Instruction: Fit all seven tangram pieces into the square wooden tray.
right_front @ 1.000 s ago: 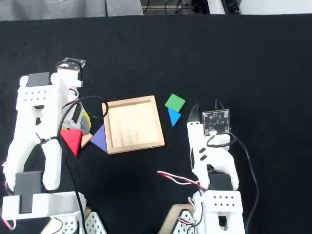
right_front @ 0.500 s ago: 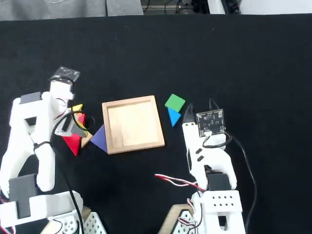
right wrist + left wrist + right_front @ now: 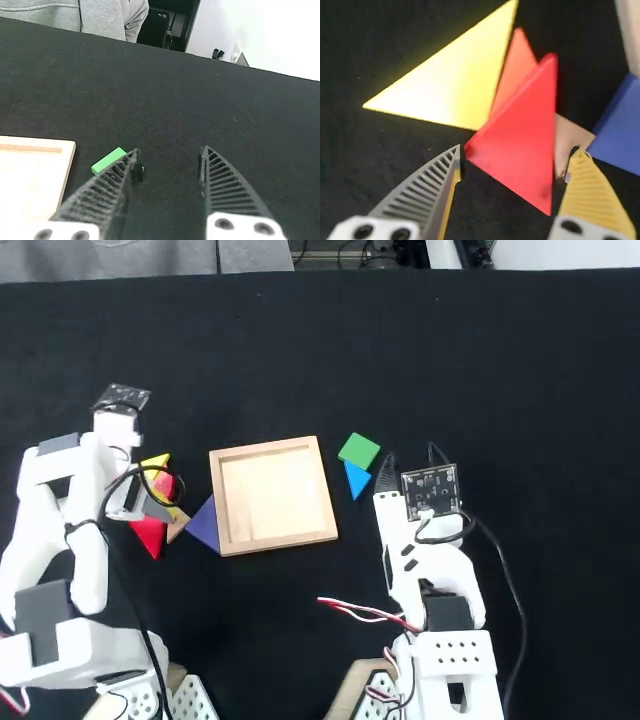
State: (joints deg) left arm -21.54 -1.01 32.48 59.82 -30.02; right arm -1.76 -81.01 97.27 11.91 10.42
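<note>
The left gripper [image 3: 516, 152], the nearer arm's, has its jaws spread either side of the red triangle [image 3: 525, 115], which lies toward the desk's left edge near the tray [image 3: 270, 444], its long side running between the jaws.

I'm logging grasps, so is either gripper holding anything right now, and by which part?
Nothing is held. The left gripper is open astride the red triangle, with a gap at one finger; the right gripper is open and empty.
</note>
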